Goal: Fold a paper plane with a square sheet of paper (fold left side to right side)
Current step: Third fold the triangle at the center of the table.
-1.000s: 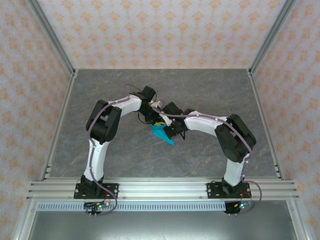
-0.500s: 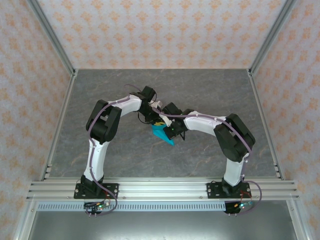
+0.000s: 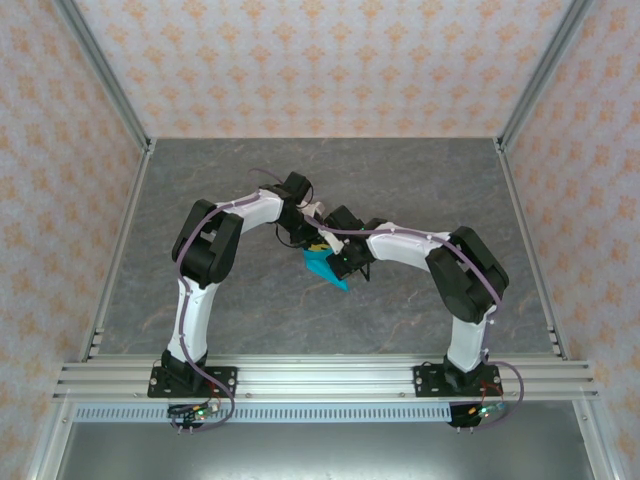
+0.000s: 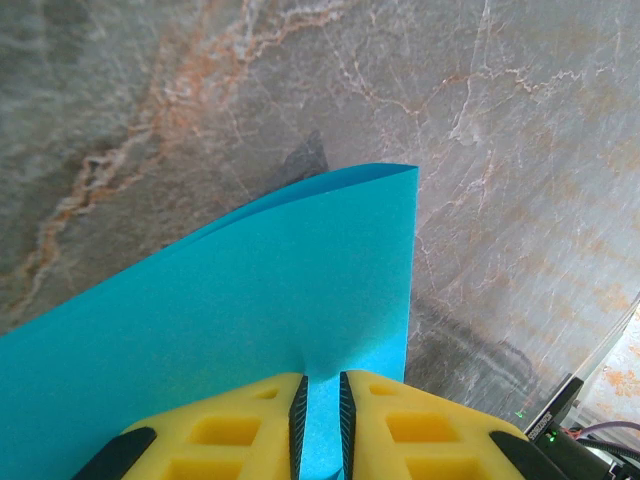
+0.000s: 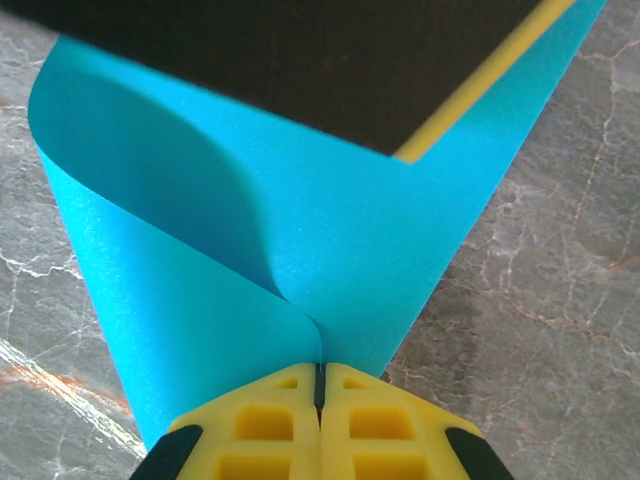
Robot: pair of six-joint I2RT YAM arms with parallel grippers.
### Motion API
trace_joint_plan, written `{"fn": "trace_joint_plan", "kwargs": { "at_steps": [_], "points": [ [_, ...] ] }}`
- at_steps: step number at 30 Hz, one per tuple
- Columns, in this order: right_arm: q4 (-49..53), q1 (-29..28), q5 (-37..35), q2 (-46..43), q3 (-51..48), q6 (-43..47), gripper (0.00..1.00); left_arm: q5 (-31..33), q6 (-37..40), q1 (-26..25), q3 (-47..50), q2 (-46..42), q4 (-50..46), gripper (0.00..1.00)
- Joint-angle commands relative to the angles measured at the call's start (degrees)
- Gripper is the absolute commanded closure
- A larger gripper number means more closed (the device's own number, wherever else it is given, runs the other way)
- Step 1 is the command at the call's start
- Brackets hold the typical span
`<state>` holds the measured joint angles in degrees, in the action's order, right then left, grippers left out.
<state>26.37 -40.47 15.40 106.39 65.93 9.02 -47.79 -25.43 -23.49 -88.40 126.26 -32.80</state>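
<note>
Hardly anything has shifted; only the right arm's elbow has edged inward. Near the middle of the surface (image 3: 250, 315), the right fingers (image 5: 270, 425) pinch a curled-over flap of the square sheet of paper (image 3: 325, 268), seemingly to carry the fold across. Just beyond, the left fingers (image 4: 240, 430) stand slightly open over another edge, likely steadying it.

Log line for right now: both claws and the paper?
left claw: slightly open over paper | right claw: shut on paper | paper: curled over itself, bend rounded, not creased | stage: mid-fold
</note>
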Motion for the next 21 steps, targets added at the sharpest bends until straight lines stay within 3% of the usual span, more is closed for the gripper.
{"fn": "trace_joint_plan", "kwargs": {
  "at_steps": [1,21],
  "points": [
    [0.76,0.04,-1.76,-0.22,0.10,0.67,1.00,2.27,0.78,-0.70,1.48,0.66,-3.27,0.80],
    [-3.50,-0.05,1.13,-3.40,-1.31,3.24,1.00,2.22,0.83,-0.69,1.23,1.26,-3.22,0.80]
  ]
}}
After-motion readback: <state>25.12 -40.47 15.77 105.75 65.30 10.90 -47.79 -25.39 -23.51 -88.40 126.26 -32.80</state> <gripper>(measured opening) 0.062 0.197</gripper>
